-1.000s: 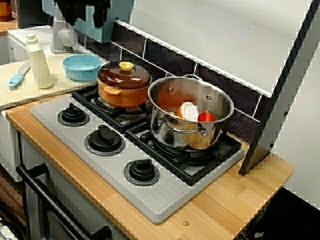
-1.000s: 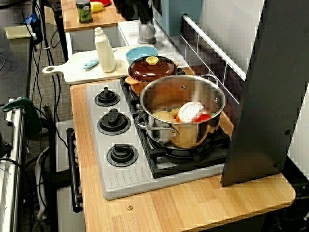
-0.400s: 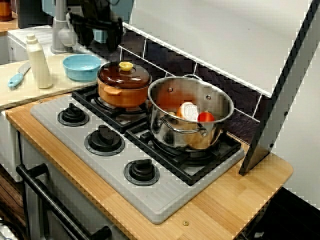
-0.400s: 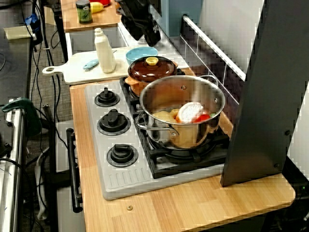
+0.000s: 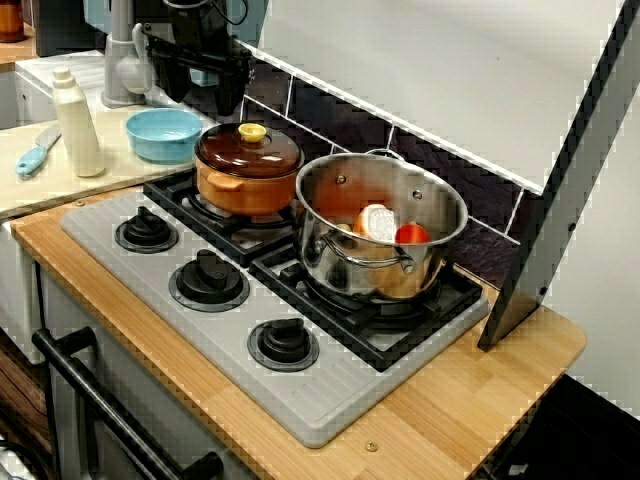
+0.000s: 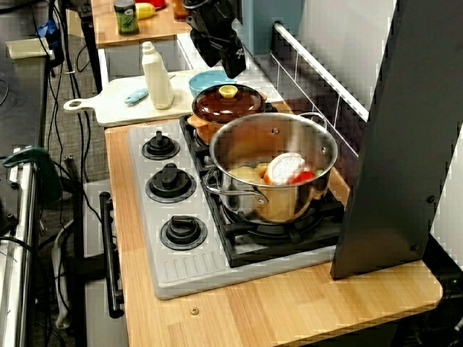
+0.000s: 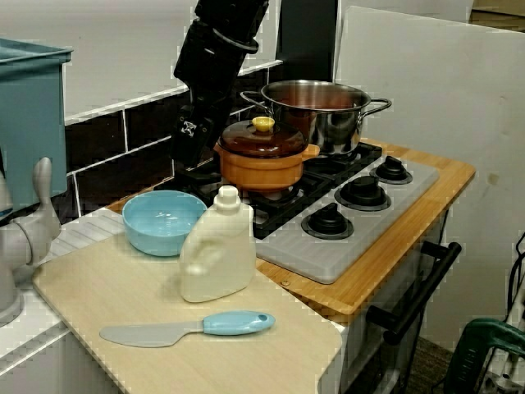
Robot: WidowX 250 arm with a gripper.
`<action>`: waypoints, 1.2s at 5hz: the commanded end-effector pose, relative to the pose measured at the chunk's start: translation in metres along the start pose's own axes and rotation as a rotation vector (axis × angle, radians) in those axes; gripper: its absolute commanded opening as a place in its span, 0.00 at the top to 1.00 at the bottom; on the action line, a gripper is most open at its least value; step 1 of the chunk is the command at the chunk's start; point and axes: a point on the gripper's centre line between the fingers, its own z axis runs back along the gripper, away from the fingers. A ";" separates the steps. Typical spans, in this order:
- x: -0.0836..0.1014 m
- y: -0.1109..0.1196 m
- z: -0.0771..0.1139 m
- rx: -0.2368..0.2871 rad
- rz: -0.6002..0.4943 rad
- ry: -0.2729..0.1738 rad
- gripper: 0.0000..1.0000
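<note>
A kitchen: a grey gas hob (image 5: 300,395) with three knobs sits in a wooden counter (image 5: 450,410) against dark wall tiles (image 5: 330,115). A steel stockpot (image 5: 335,265) and a lidded brown casserole (image 5: 245,185) stand on its burners, with a chopping board (image 7: 123,287) alongside.

Within the last second the gripper (image 5: 198,92) has come down from the top edge at the far left and moved right. It now hangs low, jaws apart, just behind the blue bowl (image 5: 163,134) and the lidded orange pot (image 5: 247,178).
</note>
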 end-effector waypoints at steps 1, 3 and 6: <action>0.015 0.008 0.009 0.024 -0.022 -0.013 0.00; 0.008 0.009 -0.005 0.054 -0.018 -0.006 0.00; 0.003 0.010 -0.034 0.089 -0.019 0.000 0.00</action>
